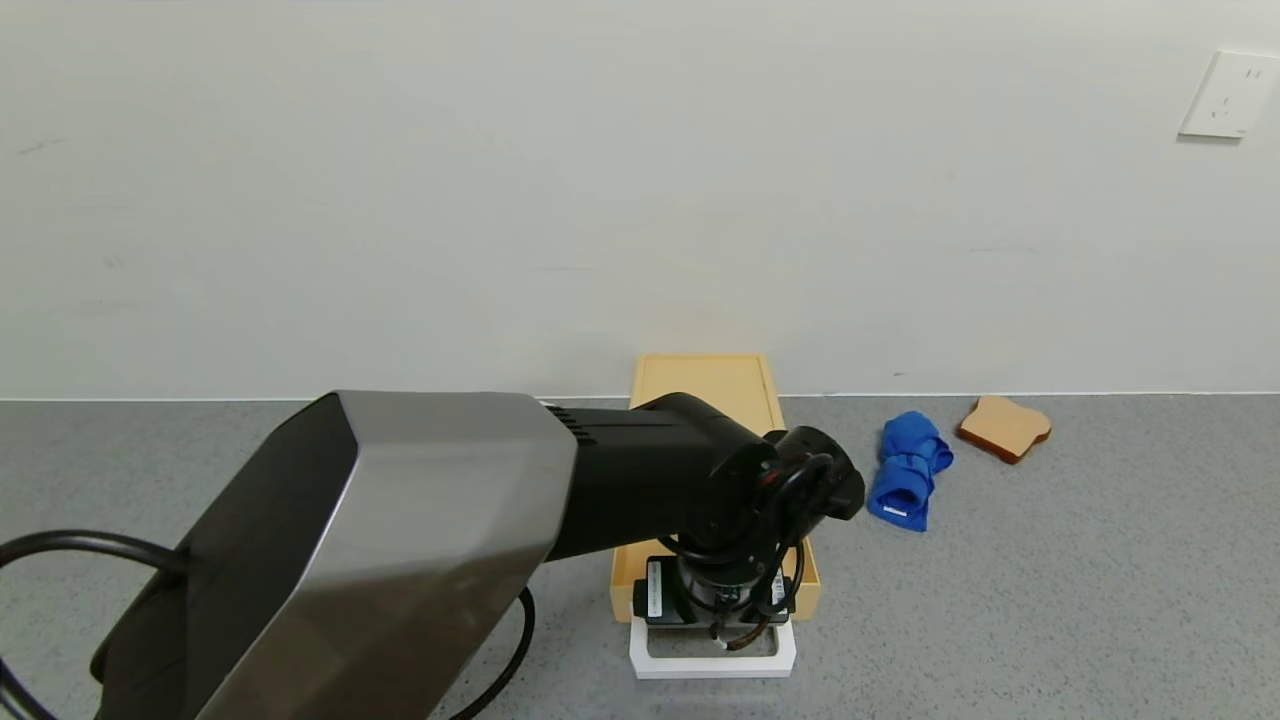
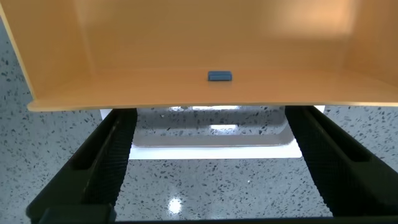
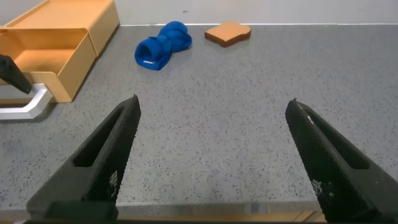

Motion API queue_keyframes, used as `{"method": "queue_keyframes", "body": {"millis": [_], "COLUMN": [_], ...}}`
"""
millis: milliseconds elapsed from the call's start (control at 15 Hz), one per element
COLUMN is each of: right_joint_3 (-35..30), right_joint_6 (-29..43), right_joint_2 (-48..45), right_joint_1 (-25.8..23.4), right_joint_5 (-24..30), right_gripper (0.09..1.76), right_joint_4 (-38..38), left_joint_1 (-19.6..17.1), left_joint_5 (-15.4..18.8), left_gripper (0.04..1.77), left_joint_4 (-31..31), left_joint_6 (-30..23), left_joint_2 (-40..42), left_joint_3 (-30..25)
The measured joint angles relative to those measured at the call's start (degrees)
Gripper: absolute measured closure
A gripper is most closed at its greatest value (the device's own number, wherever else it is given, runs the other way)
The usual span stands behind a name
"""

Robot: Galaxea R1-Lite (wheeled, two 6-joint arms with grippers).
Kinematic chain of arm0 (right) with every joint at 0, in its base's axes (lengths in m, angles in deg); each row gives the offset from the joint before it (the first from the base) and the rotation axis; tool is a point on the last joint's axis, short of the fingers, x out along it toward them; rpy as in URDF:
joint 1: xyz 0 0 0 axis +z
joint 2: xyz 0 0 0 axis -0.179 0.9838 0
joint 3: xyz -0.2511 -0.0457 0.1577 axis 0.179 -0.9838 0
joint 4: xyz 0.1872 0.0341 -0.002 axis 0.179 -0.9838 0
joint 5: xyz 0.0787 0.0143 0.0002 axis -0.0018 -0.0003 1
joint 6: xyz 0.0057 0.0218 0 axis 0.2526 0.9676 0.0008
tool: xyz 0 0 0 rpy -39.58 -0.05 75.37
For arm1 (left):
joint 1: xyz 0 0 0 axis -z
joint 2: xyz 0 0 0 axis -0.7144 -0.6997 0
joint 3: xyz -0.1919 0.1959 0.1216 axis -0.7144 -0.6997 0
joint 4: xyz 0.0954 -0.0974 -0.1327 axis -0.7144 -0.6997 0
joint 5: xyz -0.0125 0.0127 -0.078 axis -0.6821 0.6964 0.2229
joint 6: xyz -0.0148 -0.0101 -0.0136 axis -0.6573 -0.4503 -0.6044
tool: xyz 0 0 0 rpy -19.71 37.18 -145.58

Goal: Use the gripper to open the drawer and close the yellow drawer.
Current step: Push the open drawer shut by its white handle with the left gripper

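The yellow drawer [image 1: 700, 385] lies against the wall, with its tray [image 1: 622, 585] slid out toward me. Its white loop handle [image 1: 712, 662] lies on the table at the front. My left gripper [image 1: 715, 625] points down over the handle. In the left wrist view the gripper [image 2: 211, 118] is open, its black fingers [image 2: 112, 155] on either side of the handle [image 2: 211, 148] without touching it. The tray's front wall [image 2: 186, 56] is just beyond. My right gripper [image 3: 214, 106] is open and empty over bare table, right of the drawer [image 3: 56, 37].
A rolled blue cloth [image 1: 908, 483] and a bread slice [image 1: 1004, 427] lie right of the drawer; both show in the right wrist view, the cloth [image 3: 161, 46] and the bread [image 3: 228, 33]. A small blue piece [image 2: 219, 76] sits on the tray's front wall. The wall stands right behind.
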Motion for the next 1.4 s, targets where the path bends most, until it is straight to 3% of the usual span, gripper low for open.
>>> {"method": "queue_keyframes", "body": {"millis": [800,933,1400], "right_joint_3": [0.0,0.0,0.0], "right_joint_6": [0.0,0.0,0.0], "right_joint_2": [0.0,0.0,0.0], "right_joint_1": [0.0,0.0,0.0], "right_joint_5": [0.0,0.0,0.0], "right_gripper": [0.14,0.14,0.14], "right_joint_4": [0.0,0.0,0.0], "left_joint_1": [-2.4,-2.9,-4.0], "left_joint_5": [-0.7,-2.8,-3.1], "left_gripper": [0.09,0.09,0.09], "left_joint_4": [1.1,3.6,7.7], "left_joint_6": [3.2,4.3,7.5], "left_joint_2": [-1.7,-1.8,-1.8], "left_joint_3": [3.1,3.3,3.2]}}
